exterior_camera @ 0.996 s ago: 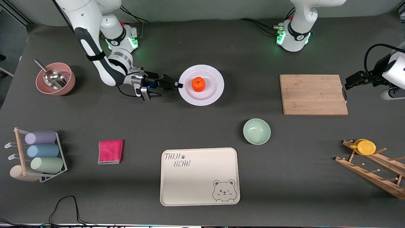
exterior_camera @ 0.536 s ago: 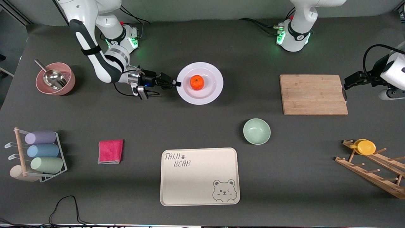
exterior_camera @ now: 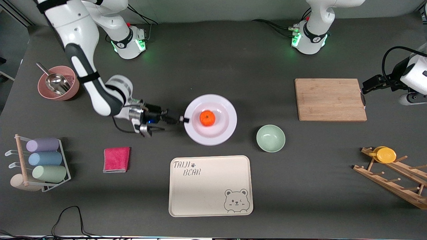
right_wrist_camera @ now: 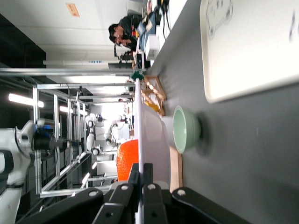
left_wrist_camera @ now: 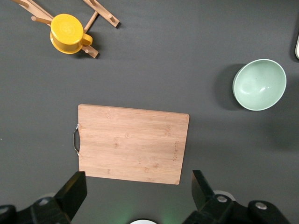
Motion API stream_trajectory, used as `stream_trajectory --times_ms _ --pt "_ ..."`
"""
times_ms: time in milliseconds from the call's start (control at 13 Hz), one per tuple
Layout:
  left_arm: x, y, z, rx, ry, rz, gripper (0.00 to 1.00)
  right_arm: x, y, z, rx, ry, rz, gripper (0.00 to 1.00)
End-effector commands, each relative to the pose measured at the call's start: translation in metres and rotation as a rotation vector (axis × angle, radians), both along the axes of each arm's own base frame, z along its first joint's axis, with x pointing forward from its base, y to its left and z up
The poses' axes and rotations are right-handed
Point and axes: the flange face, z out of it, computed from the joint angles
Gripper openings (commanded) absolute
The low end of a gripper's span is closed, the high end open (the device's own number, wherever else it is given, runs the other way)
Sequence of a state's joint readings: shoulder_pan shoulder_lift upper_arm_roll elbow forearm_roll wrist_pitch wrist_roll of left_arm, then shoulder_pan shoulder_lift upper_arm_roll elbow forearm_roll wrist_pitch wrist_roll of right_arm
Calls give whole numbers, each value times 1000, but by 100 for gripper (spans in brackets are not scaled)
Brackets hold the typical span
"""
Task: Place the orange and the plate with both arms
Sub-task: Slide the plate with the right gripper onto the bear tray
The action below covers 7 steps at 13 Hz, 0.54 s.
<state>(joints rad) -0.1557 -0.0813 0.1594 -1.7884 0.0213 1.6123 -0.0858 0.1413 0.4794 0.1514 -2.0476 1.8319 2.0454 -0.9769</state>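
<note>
My right gripper (exterior_camera: 184, 119) had its jaws clamped on the rim of the plate (exterior_camera: 223, 128), at the edge facing the right arm's end of the table. The plate sat around the middle of the table, its rim pinched between my two closed fingers (right_wrist_camera: 147, 182) as the right wrist view showed edge-on. Whether the plate was resting on the table or lifted clear of it, I could not tell. The orange (exterior_camera: 207, 118) lay in the shallow centre of the plate, stem dimple upward.

The mint-green bowl (exterior_camera: 270, 138) stood just beside the plate, toward the left arm's end of the table and a little nearer the front camera. The cream bear-printed tray (exterior_camera: 210, 186) lay near the front edge of the table, nearer the camera than the plate and apart from it.

My left gripper (left_wrist_camera: 135, 198) waited over the left arm's end of the table, above the edge of the wooden cutting board (exterior_camera: 330, 99), its jaws spread wide and holding nothing. In the left wrist view the board filled the space between my open fingers (left_wrist_camera: 70, 192).

A wooden rack (exterior_camera: 393, 176) with a yellow cup (exterior_camera: 385, 154) on it stood at the front corner of the left arm's end. At the right arm's end were a pink bowl (exterior_camera: 71, 88) with a metal scoop (exterior_camera: 55, 81), a wire holder of pastel cups (exterior_camera: 45, 159) and a folded pink cloth (exterior_camera: 116, 159).
</note>
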Motion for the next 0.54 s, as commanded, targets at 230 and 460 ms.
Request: stream_trajectory --times_ms 230,460 --pt "-9 -10 1 13 -25 2 100 140 -2 -8 25 0 -15 0" --pt "-9 -10 1 13 -25 2 100 179 -4 -17 27 3 -42 0"
